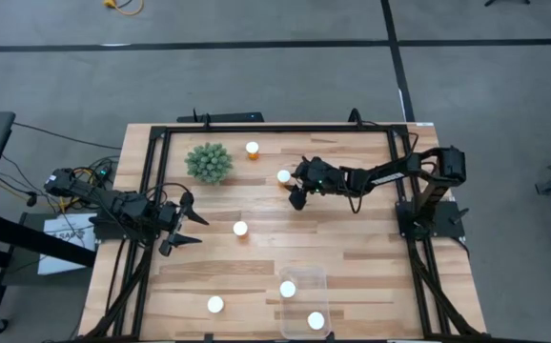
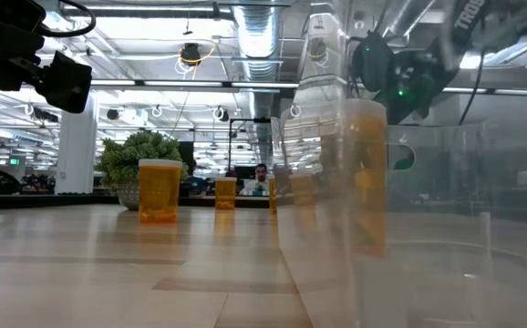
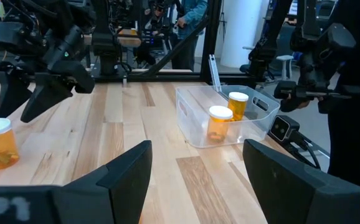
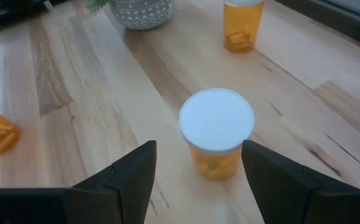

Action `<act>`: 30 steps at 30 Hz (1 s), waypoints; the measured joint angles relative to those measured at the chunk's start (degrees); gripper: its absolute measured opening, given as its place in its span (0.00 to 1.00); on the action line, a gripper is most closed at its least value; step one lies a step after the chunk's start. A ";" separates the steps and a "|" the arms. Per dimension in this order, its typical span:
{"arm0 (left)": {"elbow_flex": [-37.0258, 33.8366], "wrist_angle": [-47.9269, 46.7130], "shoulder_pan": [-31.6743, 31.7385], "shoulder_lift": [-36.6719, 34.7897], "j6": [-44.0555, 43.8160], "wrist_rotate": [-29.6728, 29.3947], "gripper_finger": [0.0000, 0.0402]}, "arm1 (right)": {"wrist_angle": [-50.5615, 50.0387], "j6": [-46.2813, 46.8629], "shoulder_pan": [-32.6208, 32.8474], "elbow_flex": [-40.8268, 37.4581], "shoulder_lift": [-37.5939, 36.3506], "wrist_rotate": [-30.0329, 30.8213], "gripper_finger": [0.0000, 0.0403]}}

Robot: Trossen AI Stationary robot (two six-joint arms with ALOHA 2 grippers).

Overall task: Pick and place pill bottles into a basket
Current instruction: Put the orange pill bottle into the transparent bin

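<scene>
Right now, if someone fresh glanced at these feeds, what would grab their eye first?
Probably the right gripper, open and poised over a white-capped pill bottle near mid-table. Next, the clear basket at the table's near edge, two bottles already inside. The spiky green plant stands out by the far edge.

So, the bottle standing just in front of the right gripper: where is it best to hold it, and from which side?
Probably on the orange body just under the white cap, coming down from above. The pill bottle stands upright, and the right gripper is open with its fingers just short of it. The cap is wider than the body, so a grip below it should not slip upward.
</scene>
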 joint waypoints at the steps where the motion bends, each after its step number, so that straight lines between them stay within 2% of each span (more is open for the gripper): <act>1: 0.01 -0.01 0.00 0.00 0.00 0.00 0.60 | 0.00 -0.51 0.00 0.00 0.00 -0.28 0.57; 10: 0.01 0.00 0.01 0.00 0.01 0.00 0.60 | -0.20 -0.32 0.00 0.00 0.00 -2.29 0.58; 17: -0.01 -0.01 -0.01 0.00 -0.01 0.00 0.60 | -2.07 2.12 0.15 -0.02 0.04 -4.30 0.68; 22: -0.01 -0.01 0.00 0.00 0.00 0.00 0.60 | -2.13 -0.71 0.11 -0.02 0.04 -3.84 0.75; 30: -0.01 -0.01 0.01 0.00 -0.01 0.00 0.60 | -2.16 -2.40 -1.45 -0.02 0.04 -2.64 0.76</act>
